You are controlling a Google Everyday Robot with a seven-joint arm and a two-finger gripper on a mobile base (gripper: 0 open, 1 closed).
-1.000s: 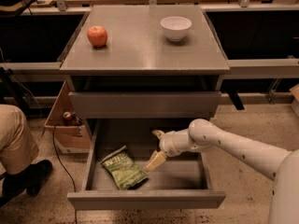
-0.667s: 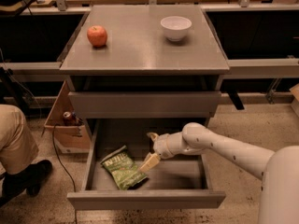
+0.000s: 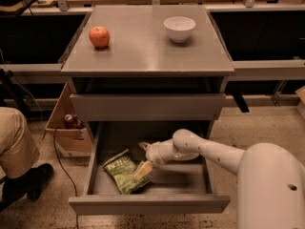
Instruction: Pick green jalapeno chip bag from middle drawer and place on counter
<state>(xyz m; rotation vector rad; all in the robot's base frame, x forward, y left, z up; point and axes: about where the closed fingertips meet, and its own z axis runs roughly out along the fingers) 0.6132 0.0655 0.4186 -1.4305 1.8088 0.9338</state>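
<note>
The green jalapeno chip bag (image 3: pixel 121 170) lies flat in the left front part of the open middle drawer (image 3: pixel 147 204). My white arm reaches in from the lower right. My gripper (image 3: pixel 142 171) is inside the drawer, its tip right over the bag's right edge; I cannot tell whether it touches the bag. The counter (image 3: pixel 143 46) is the grey cabinet top above, holding a red apple (image 3: pixel 99 36) at the left and a white bowl (image 3: pixel 179 28) at the right.
A shut grey drawer front (image 3: pixel 147 107) sits just above the open drawer. A person's leg and dark shoe (image 3: pixel 19 168) are at the left, beside a cardboard box (image 3: pixel 66 128) with a can. Wooden workbenches run behind the cabinet.
My gripper has moved left and slightly down inside the drawer, closing in on the chip bag's right edge. The bag has not moved.
</note>
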